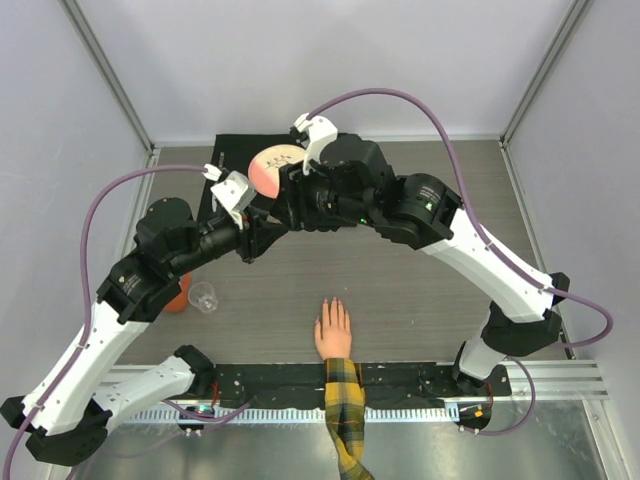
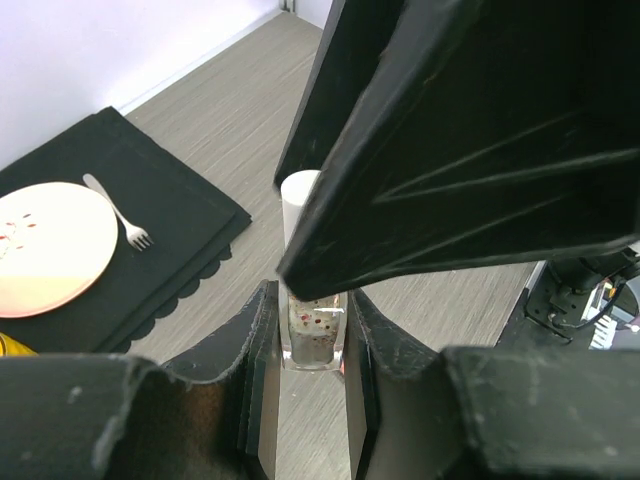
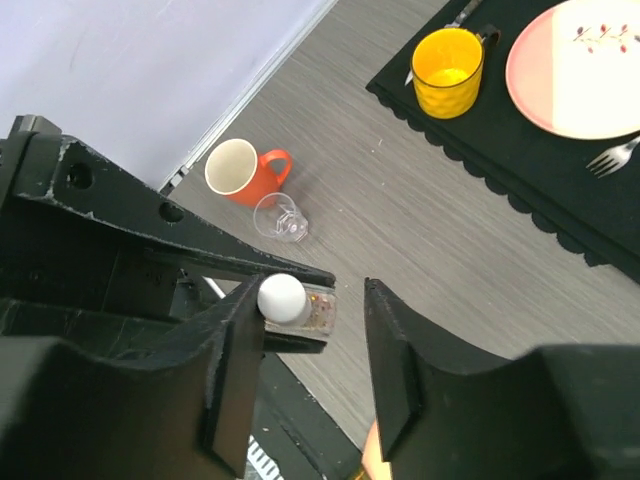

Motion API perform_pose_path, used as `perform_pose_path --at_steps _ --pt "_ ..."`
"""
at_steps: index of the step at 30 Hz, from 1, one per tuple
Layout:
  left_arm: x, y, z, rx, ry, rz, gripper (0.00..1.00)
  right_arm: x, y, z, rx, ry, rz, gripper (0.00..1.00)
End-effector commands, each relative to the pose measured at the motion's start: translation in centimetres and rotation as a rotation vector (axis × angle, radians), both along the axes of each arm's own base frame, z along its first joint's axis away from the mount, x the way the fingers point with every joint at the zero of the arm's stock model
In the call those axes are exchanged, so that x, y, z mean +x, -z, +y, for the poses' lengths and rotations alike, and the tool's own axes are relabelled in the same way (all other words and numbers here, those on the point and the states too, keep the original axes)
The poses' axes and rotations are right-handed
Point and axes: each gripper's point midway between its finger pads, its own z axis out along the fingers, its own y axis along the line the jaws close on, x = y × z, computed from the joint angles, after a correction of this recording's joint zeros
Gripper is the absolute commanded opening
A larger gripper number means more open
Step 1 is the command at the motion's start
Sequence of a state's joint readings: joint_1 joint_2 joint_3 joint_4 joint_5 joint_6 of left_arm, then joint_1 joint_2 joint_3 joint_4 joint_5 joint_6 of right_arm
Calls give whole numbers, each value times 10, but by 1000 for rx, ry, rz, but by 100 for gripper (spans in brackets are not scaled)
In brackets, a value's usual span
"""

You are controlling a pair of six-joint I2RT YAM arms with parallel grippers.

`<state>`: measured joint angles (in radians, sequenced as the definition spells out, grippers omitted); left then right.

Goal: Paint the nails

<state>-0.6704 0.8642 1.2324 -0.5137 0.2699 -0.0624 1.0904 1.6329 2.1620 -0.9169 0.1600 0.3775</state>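
A flesh-coloured hand (image 1: 333, 332) with a yellow-and-black plaid sleeve (image 1: 345, 405) lies flat at the near middle of the table. Its tiny pinkish nails (image 1: 331, 304) tip the fingers pointing away. My left gripper (image 2: 312, 330) is shut on a small clear bottle (image 2: 315, 338) with a white cap (image 2: 298, 196) and holds it above the table, far from the hand. My right gripper (image 3: 310, 300) is open, its jaws on either side of the white cap (image 3: 281, 297), the left finger close against it. In the top view both grippers meet (image 1: 262, 228) behind the hand.
An orange mug (image 1: 176, 298) and a clear glass (image 1: 203, 296) lie at the left. A black placemat (image 1: 228, 160) at the back holds a pink-and-white plate (image 1: 272, 165), a fork (image 2: 120, 215) and a yellow cup (image 3: 446, 58).
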Motion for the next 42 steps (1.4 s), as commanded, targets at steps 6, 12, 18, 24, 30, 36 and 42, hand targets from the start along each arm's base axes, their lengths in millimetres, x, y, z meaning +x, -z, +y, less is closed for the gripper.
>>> perform_pose_path --at_steps 6,12,18,24,30,36,42 --pt "-18 -25 -12 -92 110 -53 0 -11 -14 4 29 -57 -25 15" --pt "-78 -43 -28 -174 414 43 0 -97 10 -12 58 -701 -6 1" --pt "-124 -61 -39 -315 676 215 0 -116 17 -36 242 -888 173 1" --pt "-115 -56 -44 -323 658 223 0 -110 8 -37 246 -833 153 1" --pt "-81 -45 -35 -235 442 101 0 -72 -3 -39 218 -564 103 57" --pt "-33 -25 -11 -98 149 10 0 -27 -23 -51 188 -256 75 71" --pt "4 -14 15 -8 -81 -41 0 -9 -41 -49 208 -175 44 77"
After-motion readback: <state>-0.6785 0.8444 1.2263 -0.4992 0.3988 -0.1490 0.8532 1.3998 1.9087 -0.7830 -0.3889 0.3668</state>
